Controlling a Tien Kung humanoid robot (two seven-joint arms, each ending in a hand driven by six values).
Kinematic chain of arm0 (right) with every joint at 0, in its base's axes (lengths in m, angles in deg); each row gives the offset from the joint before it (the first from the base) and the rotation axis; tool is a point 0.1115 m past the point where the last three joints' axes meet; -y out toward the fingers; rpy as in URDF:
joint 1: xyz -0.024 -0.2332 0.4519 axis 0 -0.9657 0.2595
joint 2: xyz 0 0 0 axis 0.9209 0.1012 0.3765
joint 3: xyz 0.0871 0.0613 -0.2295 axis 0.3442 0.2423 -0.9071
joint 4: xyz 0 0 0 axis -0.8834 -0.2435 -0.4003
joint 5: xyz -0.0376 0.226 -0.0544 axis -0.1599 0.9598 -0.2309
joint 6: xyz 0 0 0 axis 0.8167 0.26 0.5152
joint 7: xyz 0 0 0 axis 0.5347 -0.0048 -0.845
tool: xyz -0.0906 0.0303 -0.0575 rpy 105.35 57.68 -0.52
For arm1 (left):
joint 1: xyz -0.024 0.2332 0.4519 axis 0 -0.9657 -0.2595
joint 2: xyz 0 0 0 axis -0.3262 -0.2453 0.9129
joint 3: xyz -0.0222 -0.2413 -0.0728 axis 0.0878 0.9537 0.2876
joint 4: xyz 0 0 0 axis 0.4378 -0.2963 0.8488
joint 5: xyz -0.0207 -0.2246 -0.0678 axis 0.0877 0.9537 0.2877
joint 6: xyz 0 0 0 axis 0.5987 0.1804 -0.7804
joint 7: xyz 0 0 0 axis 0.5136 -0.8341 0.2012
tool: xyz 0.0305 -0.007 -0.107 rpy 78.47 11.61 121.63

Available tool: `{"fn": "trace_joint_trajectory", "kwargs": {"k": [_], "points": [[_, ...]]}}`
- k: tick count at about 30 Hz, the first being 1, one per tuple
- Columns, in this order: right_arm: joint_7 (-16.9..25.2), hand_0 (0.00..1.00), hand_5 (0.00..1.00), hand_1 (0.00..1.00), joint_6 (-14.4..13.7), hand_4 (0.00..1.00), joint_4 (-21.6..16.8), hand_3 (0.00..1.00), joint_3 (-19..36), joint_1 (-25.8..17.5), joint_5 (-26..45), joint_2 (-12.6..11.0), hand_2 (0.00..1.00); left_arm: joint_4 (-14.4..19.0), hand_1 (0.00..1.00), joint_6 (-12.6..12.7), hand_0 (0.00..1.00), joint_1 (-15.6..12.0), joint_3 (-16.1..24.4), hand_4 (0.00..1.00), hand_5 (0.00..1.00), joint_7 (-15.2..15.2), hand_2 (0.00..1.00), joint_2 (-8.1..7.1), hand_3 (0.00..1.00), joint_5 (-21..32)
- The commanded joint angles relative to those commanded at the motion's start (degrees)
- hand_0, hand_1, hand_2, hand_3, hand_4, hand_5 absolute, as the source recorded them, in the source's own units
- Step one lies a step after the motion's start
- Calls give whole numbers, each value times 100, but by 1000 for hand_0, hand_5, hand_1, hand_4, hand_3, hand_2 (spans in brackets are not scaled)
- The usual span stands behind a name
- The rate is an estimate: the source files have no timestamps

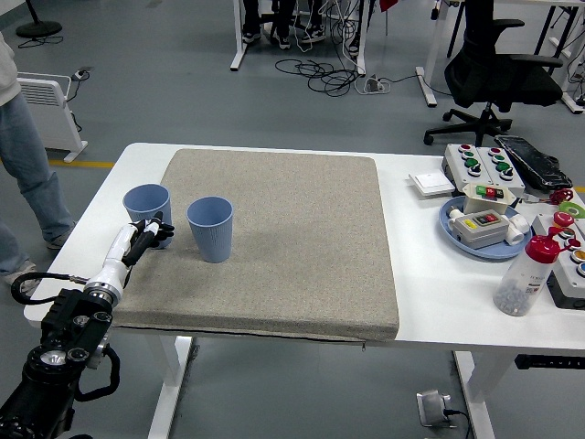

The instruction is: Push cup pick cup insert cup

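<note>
While left hand [152, 232], fingers curled, is touching left cup [147, 212], grey mat [292, 247] is covering white table [439, 283]; grey floor [183, 73] upper frame.

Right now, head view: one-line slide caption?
Left hand reaches the base of the left blue cup on the grey mat; second blue cup stands beside it.

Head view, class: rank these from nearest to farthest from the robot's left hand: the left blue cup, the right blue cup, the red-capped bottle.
1. Left blue cup, right at the left hand, at the mat's left edge.
2. Right blue cup, beside it on the mat.
3. Red-capped bottle, far right of the table.
</note>
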Motion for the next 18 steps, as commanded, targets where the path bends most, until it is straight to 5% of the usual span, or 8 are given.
{"fn": "trace_joint_trajectory", "kwargs": {"k": [12,18], "points": [[-5,730,568,661,4,120,0,586,-6,-9,13,9,666,220,691,3,699,-69,-368,584,998,28,610,-37,522,296],[-9,730,569,661,7,119,0,586,19,-14,19,7,665,711,659,45,660,-363,-1003,583,998,-28,600,-139,518,848]]}}
